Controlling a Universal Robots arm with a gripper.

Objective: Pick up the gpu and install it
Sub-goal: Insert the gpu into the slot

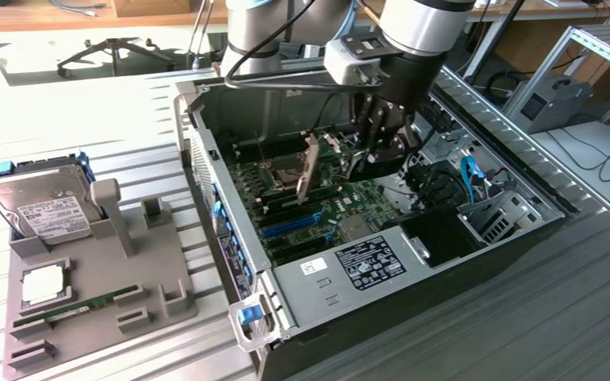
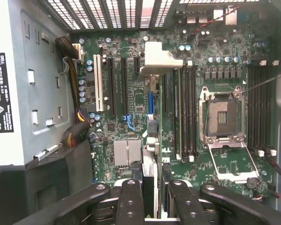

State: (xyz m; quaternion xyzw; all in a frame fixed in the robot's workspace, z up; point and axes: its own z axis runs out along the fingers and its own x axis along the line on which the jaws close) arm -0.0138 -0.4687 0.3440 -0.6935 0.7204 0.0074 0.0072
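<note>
Exterior view: bright, even daylight-like wash; table [image 1: 93, 119] slats at 10 o'clock glare near white. Case [image 1: 390, 262] interior darker, shadowed under arm. Slight softness overall. Wrist view: evenly lit motherboard [image 2: 178, 117], vents at 12 o'clock blown out; near fingers [image 2: 131, 201] at 6 o'clock dark, blurred.

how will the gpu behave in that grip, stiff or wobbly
Likely stiff: the gpu is a thin flat board held on edge over the motherboard. Probably light, yet apt to pivot, since the gripper seems to pinch one end. Likely fragile if pushed in crooked.
</note>
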